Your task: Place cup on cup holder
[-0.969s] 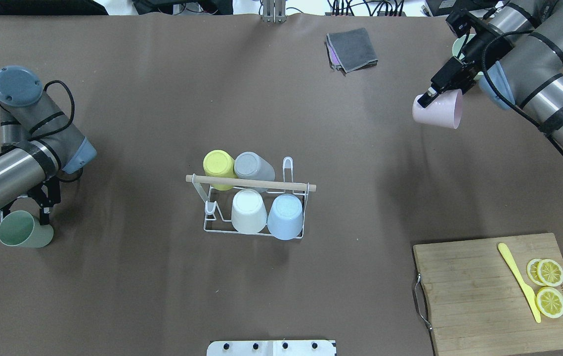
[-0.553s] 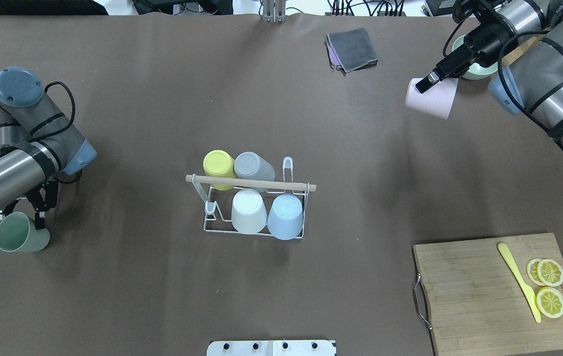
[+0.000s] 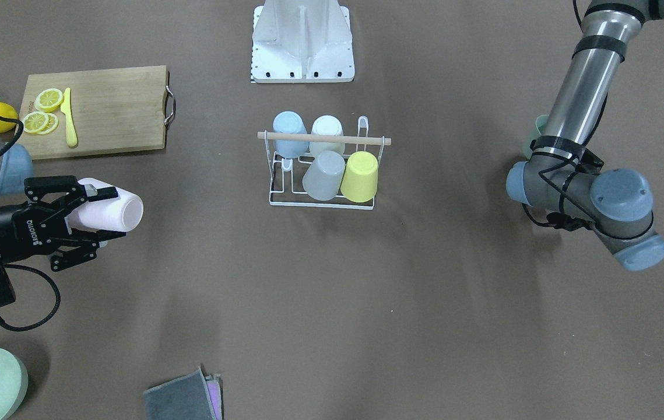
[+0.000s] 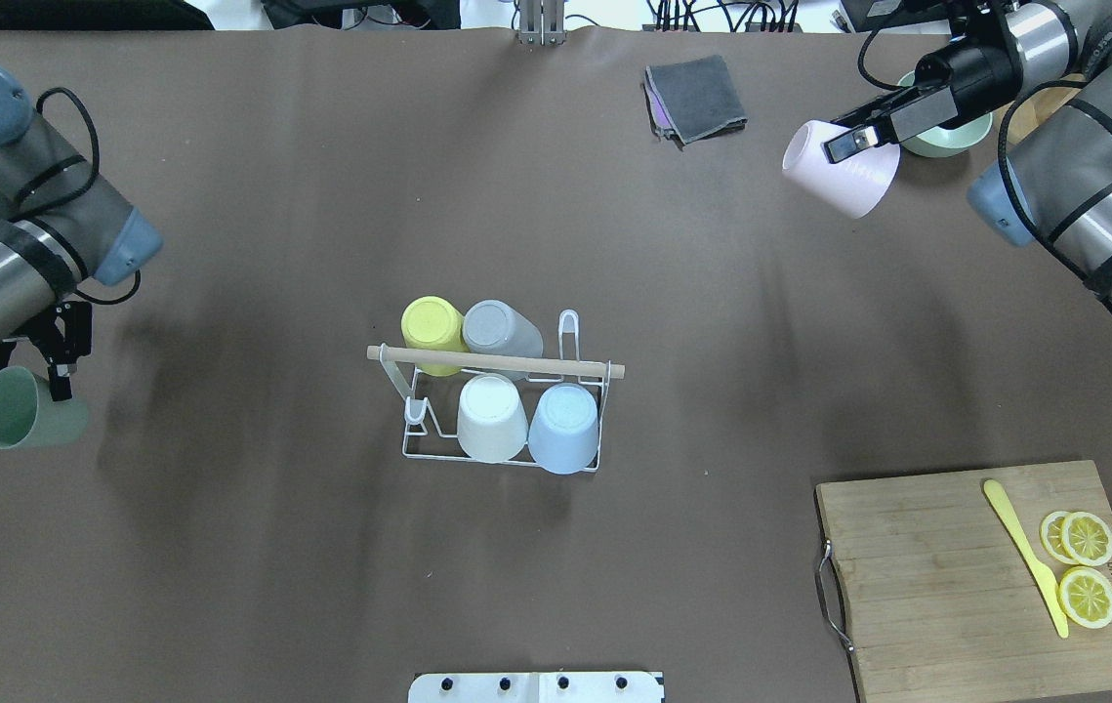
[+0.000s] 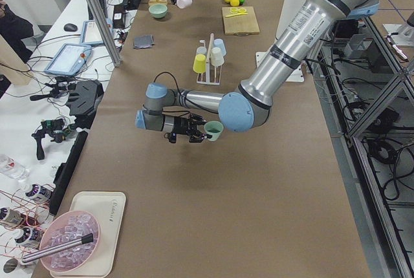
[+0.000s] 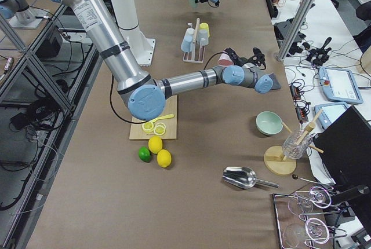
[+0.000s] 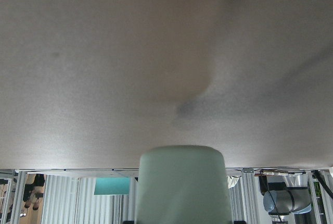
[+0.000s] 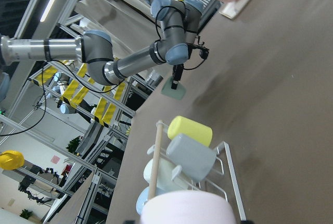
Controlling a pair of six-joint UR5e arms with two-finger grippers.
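Four cups point(image 4: 492, 415) already sit mouth-down on the cup holder point(image 4: 595, 369), which stands mid-worktop, well apart from both arms. Two prongs look bare to me: the right-hand prong point(image 4: 567, 327) on the side toward the right gripper point(image 3: 94, 213), and the left-hand prong point(image 4: 414, 408) on the side toward the left gripper point(image 4: 25, 376).

The right fingers are clamped around the pink cup point(image 4: 839, 181), which is held off the worktop and lies nearly on its side, its long axis running straight out from the wrist. The right wrist view shows the holder ahead of those fingers, beyond the cup. The left fingers point mostly sideways and pinch the green cup point(image 4: 23, 422), which is also on its side, its mouth turned away from the holder. The holder sits off to their side, and the left wrist view does not show it.

I'd judge the pink cup somewhat nearer to a free prong. Either cup would need tipping mouth-down first.
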